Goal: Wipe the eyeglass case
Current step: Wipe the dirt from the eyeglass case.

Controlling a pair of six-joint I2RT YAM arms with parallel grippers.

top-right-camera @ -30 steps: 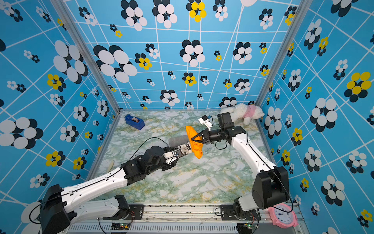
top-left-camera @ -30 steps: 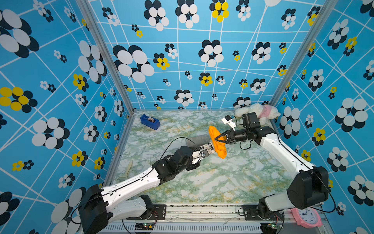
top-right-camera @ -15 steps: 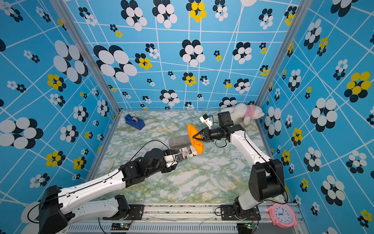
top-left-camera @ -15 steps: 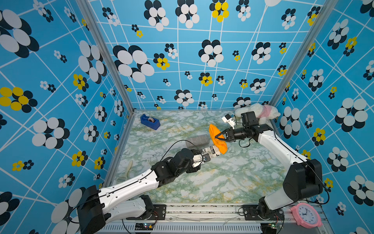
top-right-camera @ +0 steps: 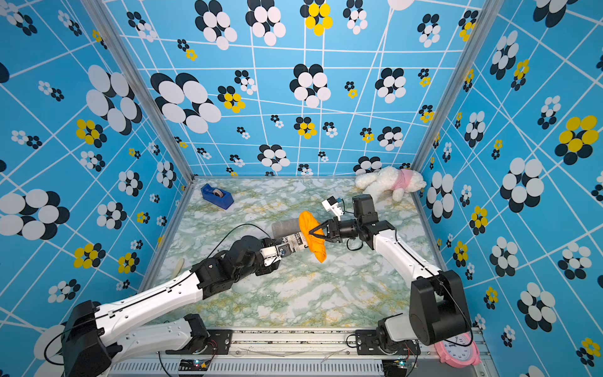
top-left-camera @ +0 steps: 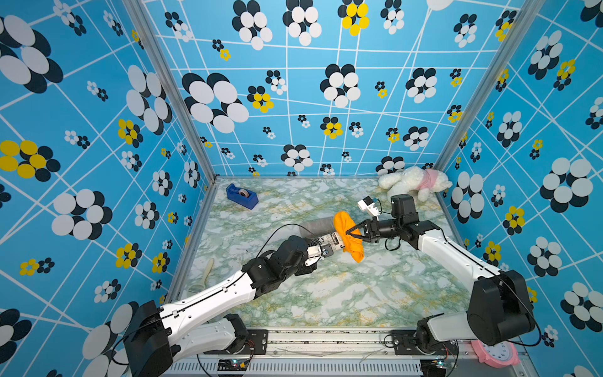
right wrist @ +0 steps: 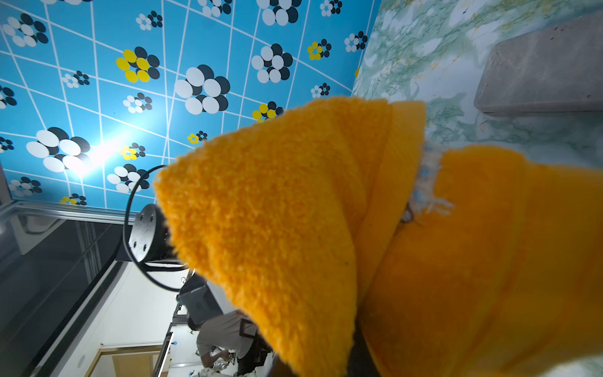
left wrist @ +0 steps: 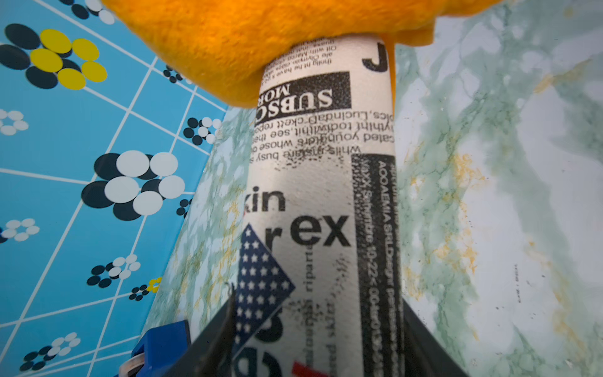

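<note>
The eyeglass case (top-left-camera: 328,244) (top-right-camera: 292,243) is a tube printed like newspaper, held above the marble table. My left gripper (top-left-camera: 321,253) (top-right-camera: 282,252) is shut on its near end; in the left wrist view the case (left wrist: 323,196) runs out from between the gripper (left wrist: 321,333) fingers. An orange cloth (top-left-camera: 354,251) (top-right-camera: 317,249) (left wrist: 228,39) covers the case's far end. My right gripper (top-left-camera: 350,233) (top-right-camera: 313,232) is shut on that cloth. In the right wrist view the cloth (right wrist: 293,212) fills the middle and lower right and hides the fingertips.
A grey block (top-left-camera: 315,227) (right wrist: 541,65) lies on the table just behind the case. A blue tape dispenser (top-left-camera: 242,196) (left wrist: 163,346) sits at the back left, a white plush dog (top-left-camera: 411,182) at the back right. A cream tool (top-left-camera: 206,274) lies by the left wall.
The right arm has swung in and back out slightly, rubbing the cloth over the case's far end. The left gripper has shifted a little with the case. Both grips are unchanged.
</note>
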